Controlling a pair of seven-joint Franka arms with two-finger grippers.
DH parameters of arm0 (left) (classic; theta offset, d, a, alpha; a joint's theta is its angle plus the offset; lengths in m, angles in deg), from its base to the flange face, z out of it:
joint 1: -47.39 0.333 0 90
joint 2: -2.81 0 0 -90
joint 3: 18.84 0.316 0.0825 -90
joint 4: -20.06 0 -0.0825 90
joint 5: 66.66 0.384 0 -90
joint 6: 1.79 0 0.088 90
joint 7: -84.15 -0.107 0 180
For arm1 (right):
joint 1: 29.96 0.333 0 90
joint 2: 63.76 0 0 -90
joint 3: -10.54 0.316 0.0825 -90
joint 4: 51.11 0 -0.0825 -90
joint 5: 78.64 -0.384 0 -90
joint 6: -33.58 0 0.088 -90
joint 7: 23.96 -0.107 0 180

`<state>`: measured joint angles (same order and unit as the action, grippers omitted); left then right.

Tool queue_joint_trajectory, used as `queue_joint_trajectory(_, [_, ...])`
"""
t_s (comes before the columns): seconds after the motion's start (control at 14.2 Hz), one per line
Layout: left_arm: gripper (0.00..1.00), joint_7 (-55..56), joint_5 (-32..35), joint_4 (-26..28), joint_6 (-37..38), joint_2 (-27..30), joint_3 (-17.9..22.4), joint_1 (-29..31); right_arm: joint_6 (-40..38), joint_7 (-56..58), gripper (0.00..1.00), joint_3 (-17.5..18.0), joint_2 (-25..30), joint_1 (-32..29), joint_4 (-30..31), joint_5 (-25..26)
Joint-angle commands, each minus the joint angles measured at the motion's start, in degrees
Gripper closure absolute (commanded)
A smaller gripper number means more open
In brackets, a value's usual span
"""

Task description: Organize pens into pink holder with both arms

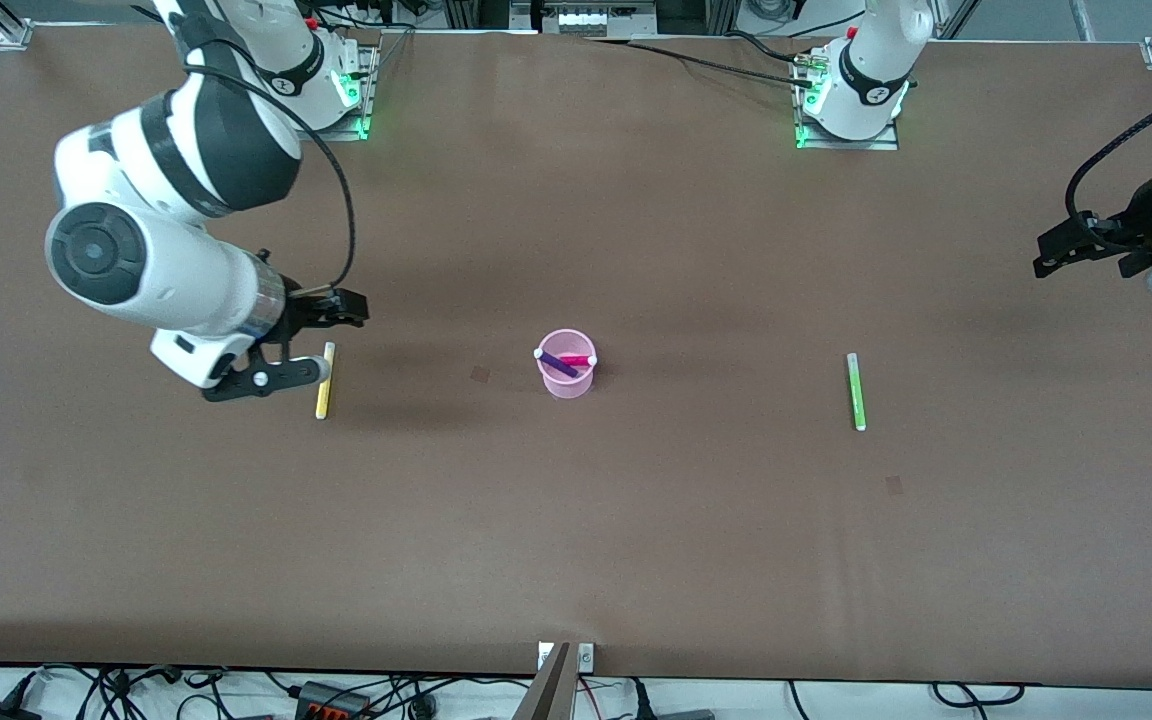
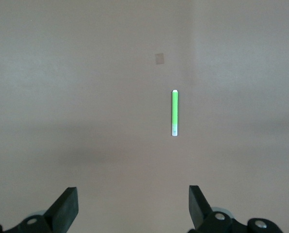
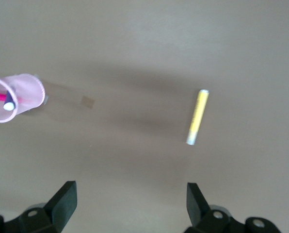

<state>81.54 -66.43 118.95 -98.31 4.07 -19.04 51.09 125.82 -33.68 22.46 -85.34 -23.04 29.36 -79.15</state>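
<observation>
The small round translucent pale-pink plastic cup (image 1: 567,372) stands mid-worktop (image 1: 576,520), holding the magenta pen (image 1: 576,360) and the dark purple-blue pen (image 1: 556,363). The yellow marker pen (image 1: 324,381) lies flat toward the right arm's end, with the right end effector (image 1: 308,345) over the worktop just beside it, fingers spread. The light green marker pen (image 1: 855,391) lies flat toward the left arm's end. The left end effector (image 1: 1061,250) hangs over that end of the worktop, well apart from the green pen, fingers spread.
</observation>
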Motion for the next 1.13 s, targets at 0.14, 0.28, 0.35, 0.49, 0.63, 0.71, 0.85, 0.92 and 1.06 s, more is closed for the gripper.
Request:
queue_joint_trajectory(0.14, [0.00,-0.90,0.47,-1.42,1.34,-0.46,-0.07,0.07,-5.84,-0.84,0.00,-8.48,1.81,-0.33,-4.54,0.33])
queue_joint_trajectory(0.28, [0.00,-0.90,0.47,-1.42,1.34,-0.46,-0.07,0.25,-6.02,0.22,0.00,-9.98,3.38,-1.20,-4.54,0.51])
queue_joint_trajectory(0.35, [0.00,-0.90,0.47,-1.42,1.34,-0.46,-0.07,0.25,-6.02,0.40,0.00,-10.07,4.26,-2.25,-4.54,0.42])
queue_joint_trajectory(0.49, [0.00,-0.90,0.47,-1.42,1.43,-0.46,-0.07,0.16,-6.02,0.66,0.00,-10.07,5.93,-4.36,-4.45,0.51])
queue_joint_trajectory(0.63, [0.00,-0.90,0.39,-1.33,1.43,-0.46,-0.07,0.34,-5.93,4.07,0.00,-10.07,6.99,-6.82,-4.45,0.07])
queue_joint_trajectory(0.71, [0.00,-0.90,0.39,-1.33,1.43,-0.46,-0.07,0.25,-6.02,5.39,0.00,-10.42,7.52,-7.01,-4.36,0.07])
queue_joint_trajectory(0.85, [0.00,-0.90,0.39,-1.33,1.86,-0.46,-0.07,0.34,-6.20,5.67,0.00,-12.44,9.27,-6.48,-3.66,0.33])
queue_joint_trajectory(0.92, [0.00,-0.90,0.39,-1.33,1.87,-0.46,-0.07,0.34,-6.20,6.37,0.00,-12.53,10.06,-6.74,-3.05,0.42])
queue_joint_trajectory(1.06, [0.00,-0.90,0.39,-1.33,1.95,-0.46,-0.07,0.34,-6.11,9.87,0.00,-12.88,11.82,-7.18,-1.21,0.60])
